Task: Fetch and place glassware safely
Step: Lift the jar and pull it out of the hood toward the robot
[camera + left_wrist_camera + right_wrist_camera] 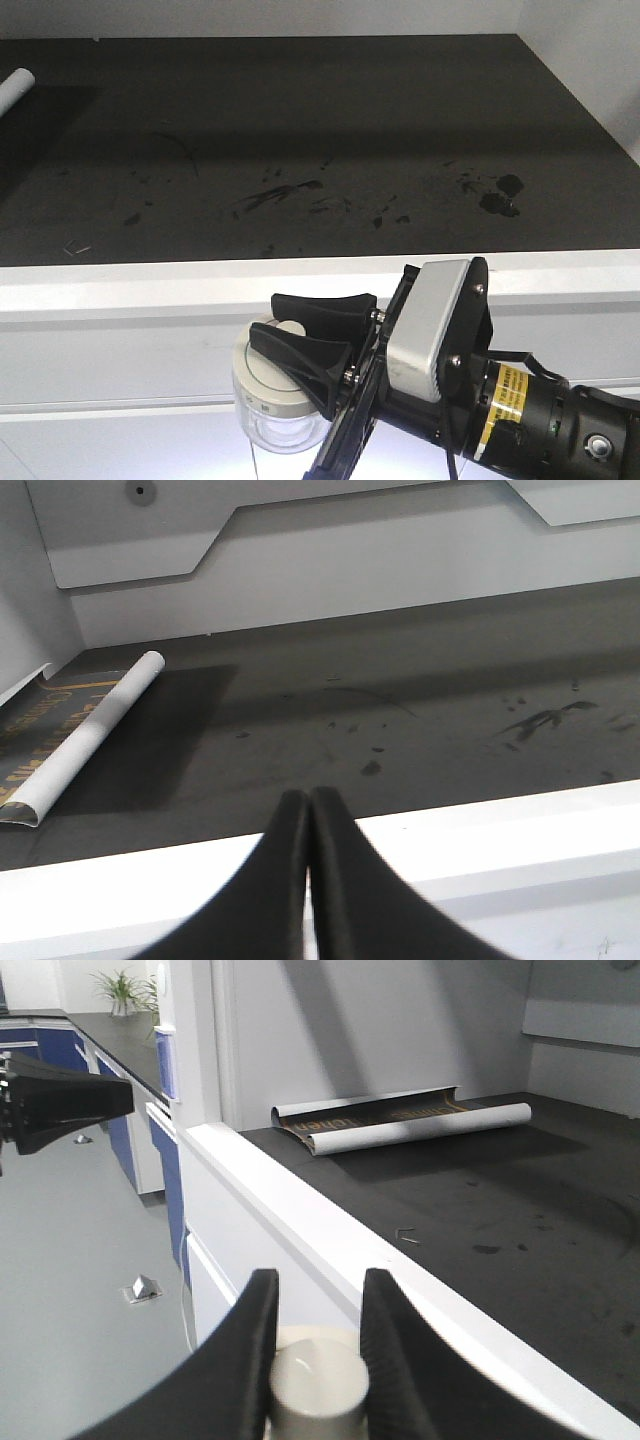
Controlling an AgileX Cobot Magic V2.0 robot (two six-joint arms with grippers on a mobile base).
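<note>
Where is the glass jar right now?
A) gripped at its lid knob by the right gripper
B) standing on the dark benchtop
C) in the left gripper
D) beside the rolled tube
A: the right gripper closes its fingers on the lid knob of the glass jar, which hangs in front of the white bench edge.

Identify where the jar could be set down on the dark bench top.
The bench top is bare across its middle and right, from the white front ledge to the back wall, marked only by stains. The rolled tube crowds the far-left corner. The right claw holds the jar in front of the ledge.
</note>
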